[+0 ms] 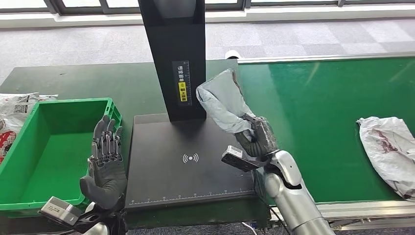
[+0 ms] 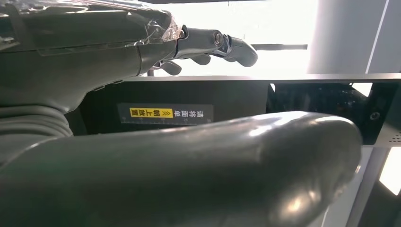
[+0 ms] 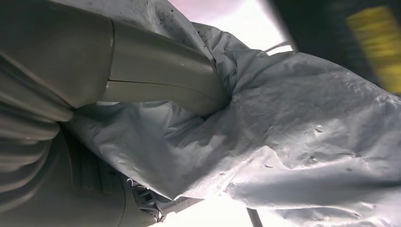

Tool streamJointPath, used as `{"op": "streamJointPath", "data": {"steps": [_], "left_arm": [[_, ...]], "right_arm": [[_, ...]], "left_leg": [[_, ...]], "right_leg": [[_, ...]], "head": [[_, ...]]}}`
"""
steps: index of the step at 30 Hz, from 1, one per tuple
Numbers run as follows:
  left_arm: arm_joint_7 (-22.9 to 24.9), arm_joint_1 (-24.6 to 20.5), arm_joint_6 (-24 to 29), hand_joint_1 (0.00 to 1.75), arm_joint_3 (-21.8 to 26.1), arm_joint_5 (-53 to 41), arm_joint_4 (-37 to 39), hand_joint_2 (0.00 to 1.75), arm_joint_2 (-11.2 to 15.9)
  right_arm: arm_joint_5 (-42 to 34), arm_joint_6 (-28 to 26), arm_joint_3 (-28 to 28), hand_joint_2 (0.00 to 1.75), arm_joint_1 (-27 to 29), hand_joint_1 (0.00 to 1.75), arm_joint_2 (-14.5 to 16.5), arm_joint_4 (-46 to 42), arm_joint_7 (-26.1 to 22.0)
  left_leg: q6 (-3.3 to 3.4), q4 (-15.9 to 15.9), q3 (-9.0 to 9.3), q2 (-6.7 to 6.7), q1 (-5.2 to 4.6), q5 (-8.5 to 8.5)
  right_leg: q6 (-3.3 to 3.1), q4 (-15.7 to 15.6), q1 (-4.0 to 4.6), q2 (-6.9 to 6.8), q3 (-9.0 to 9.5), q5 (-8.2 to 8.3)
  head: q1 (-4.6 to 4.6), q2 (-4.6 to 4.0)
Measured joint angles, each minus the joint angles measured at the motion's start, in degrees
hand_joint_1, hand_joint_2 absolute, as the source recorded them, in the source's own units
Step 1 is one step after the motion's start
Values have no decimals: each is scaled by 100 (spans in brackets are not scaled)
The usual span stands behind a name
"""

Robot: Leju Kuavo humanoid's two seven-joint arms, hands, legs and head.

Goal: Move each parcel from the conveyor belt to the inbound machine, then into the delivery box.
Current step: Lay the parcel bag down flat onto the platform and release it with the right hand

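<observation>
The right robot hand (image 1: 257,138) gripped the grey parcel (image 1: 224,100) by its lower end, its long axis tilted up over the inbound machine's scan plate (image 1: 186,171). The left robot hand (image 1: 105,164), fingers spread and holding nothing, stood beside the green delivery box (image 1: 29,161), farther from the parcel.

The inbound machine (image 1: 188,147) is viewed from high above by the head camera and close-up, sideways, by the left wrist camera (image 2: 312,101).

We see a black label (image 1: 182,82) with white Chinese characters above a yellow strip on the inbound machine's post (image 1: 175,49); a white contactless symbol (image 1: 190,158) marks its platform (image 1: 161,166).
</observation>
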Motion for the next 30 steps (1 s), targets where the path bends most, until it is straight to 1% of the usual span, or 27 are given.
{"op": "streamJointPath", "data": {"steps": [3, 6, 13, 18, 24, 25, 28, 29, 30], "left_arm": [[0, -98, 1, 0, -61, 34, 66, 0, -21], [1, -148, 9, 0, -142, 58, 140, 0, -41], [1, -118, 203, 0, -266, 62, 173, 0, -47], [0, -94, 240, 0, -296, 60, 170, 0, -47], [0, -90, 241, 0, -300, 60, 170, 0, -47], [0, -90, 241, 0, -300, 60, 170, 0, -47], [0, -93, 247, 0, -301, 60, 173, 0, -47], [0, -96, 257, 0, -303, 60, 174, 0, -47], [0, -100, 268, 0, -307, 60, 175, 0, -47]], "right_arm": [[-177, -128, 430, 175, -467, 175, 289, 501, -101], [-313, -215, 736, 175, -884, 175, 574, 1055, -112], [-551, -91, 1023, 175, -1556, 175, 975, 2112, -59], [-622, 0, 1097, 175, -1776, 175, 1180, 2708, -15], [-635, 15, 1105, 175, -1854, 175, 1289, 3015, -9], [-634, 29, 1107, 175, -1867, 151, 1302, 3053, -4], [-604, 127, 1129, 175, -1892, 21, 1353, 3177, 55], [-580, 176, 1145, 175, -1895, 1, 1375, 3220, 99], [-555, 226, 1170, 175, -1897, 0, 1396, 3263, 148]], "left_leg": [[-2, 1, 5, -3, 1, 6], [-5, 0, 4, -4, 2, 9], [-5, 1, -1, -6, 3, 9], [-5, 1, -2, -8, 3, 9], [-5, 1, -1, -7, 3, 9], [-5, 1, -1, -7, 3, 9], [-5, 1, 0, -6, 3, 9], [-5, 1, 0, -6, 3, 9], [-5, 1, 0, -6, 3, 9]], "right_leg": [[-1, 1, 1, -2, 1, 3], [-2, 2, 2, -2, 0, 4], [-2, 2, 3, -3, -3, 4], [-2, 2, 3, -4, -3, 3], [-2, 2, 3, -4, -3, 3], [-2, 2, 3, -4, -3, 3], [-2, 2, 3, -3, -4, 3], [-2, 2, 3, -3, -4, 3], [-2, 2, 3, -3, -4, 3]], "head": [[-1, 0], [-1, 0], [-1, 0], [-1, 0], [-1, 0], [-1, 0], [-1, 0], [-1, 0], [-1, 0]]}}
